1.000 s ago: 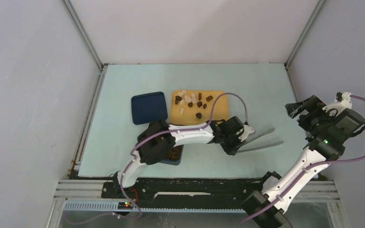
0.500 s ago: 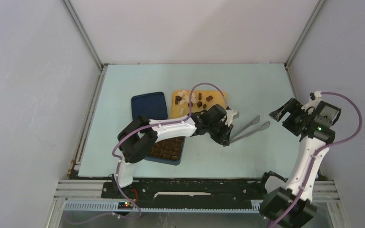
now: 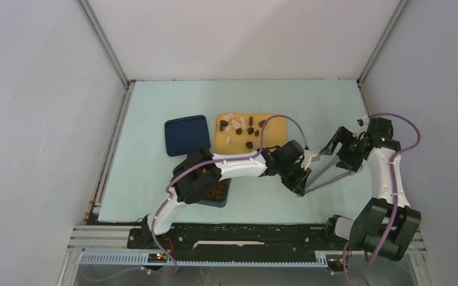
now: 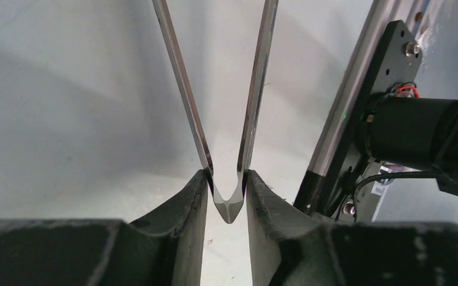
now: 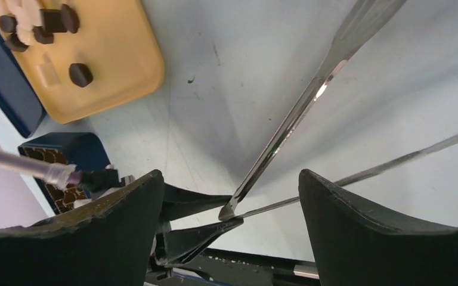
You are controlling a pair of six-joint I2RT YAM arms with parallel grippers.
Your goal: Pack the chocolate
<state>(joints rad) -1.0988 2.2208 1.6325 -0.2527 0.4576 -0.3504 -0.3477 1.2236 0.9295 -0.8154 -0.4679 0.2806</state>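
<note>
Right gripper (image 5: 226,182): swung in from far right, spread wide astride the tweezers (image 3: 323,174) tips
Left gripper (image 4: 226,192): clamped on tweezers' hinge end
Chocolate (image 3: 241,127): loose on orange tray (image 3: 275,136); handover judged next

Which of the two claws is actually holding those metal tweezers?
The left gripper, shut on the tweezers at their joined end. The right gripper is wide open.

Roughly a dozen chocolates (image 3: 248,144), cream-white and dark in about equal numbers. One tray (image 3: 274,138), one lid (image 3: 186,136), one box (image 5: 77,149), one pair of tweezers (image 4: 257,89).
</note>
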